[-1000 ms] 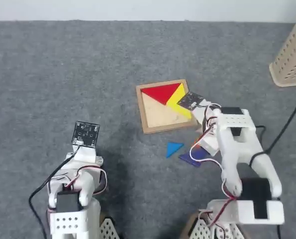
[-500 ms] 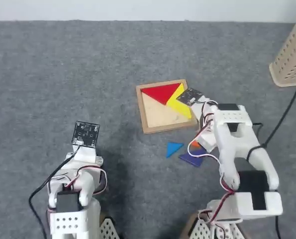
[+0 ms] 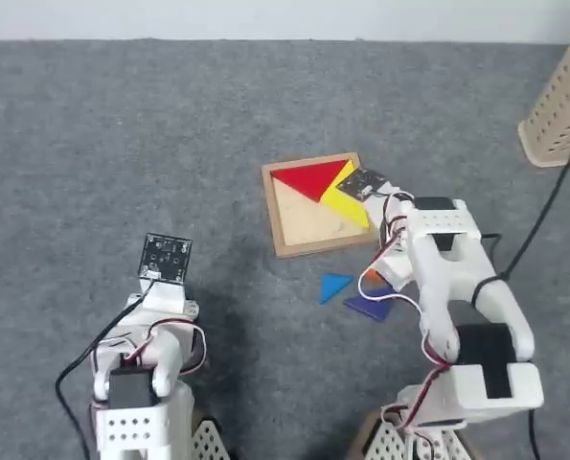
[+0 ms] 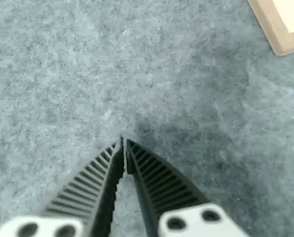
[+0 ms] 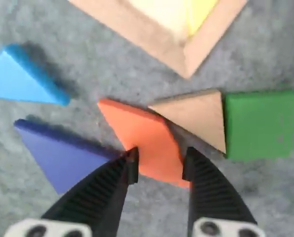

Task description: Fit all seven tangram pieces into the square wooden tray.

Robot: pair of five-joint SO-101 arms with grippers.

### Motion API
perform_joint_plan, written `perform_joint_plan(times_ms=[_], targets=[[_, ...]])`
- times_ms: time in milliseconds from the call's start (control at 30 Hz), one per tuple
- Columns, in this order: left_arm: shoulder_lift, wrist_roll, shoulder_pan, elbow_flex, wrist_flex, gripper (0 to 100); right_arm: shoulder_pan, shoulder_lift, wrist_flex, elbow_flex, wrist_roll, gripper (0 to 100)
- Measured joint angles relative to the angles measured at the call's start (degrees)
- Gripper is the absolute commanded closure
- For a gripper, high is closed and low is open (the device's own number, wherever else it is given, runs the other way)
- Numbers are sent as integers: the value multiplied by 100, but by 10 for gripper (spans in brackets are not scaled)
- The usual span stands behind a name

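Observation:
The square wooden tray (image 3: 286, 230) lies mid-table with a red triangle (image 3: 311, 179) and a yellow triangle (image 3: 348, 201) in it. Beside its near corner (image 5: 186, 52) lie a light blue triangle (image 5: 21, 76), a dark blue triangle (image 5: 63, 153), an orange piece (image 5: 149, 140), a tan triangle (image 5: 196, 116) and a green square (image 5: 258, 123). My right gripper (image 5: 160, 163) is open low over the orange piece, one finger on each side of it. My left gripper (image 4: 123, 144) is shut on nothing above bare carpet, near the table's front left.
Grey carpet covers the table. A pale perforated holder (image 3: 562, 96) stands at the far right edge. The left arm (image 3: 150, 335) sits well apart from the pieces. The loose light blue triangle (image 3: 335, 286) and dark blue triangle (image 3: 369, 305) lie in front of the tray.
The right arm has shifted slightly left and toward the tray, uncovering more of the dark blue triangle. The left arm has not moved.

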Motion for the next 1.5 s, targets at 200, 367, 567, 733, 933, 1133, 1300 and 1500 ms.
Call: perform_joint_plan(times_ms=[200,367,567,733,933,1133,1300,1500], targets=[[0,0,0,0,0,988,-413,105,264,-9,-26,853],[0,0,0,0,0,988,-466,132,273,0,-35,804],[0,0,0,0,0,988,-580,88,299,97,-290,812],[0,0,0,0,0,988,-519,158,281,-70,-422,929],[0,0,0,0,0,988,-519,167,273,-97,-765,975],[0,0,0,0,0,988,-519,185,281,-176,-985,975],[0,0,0,0,0,988,-527,-132,299,-193,-1055,974],[0,0,0,0,0,988,-747,-941,352,-369,-1451,972]])
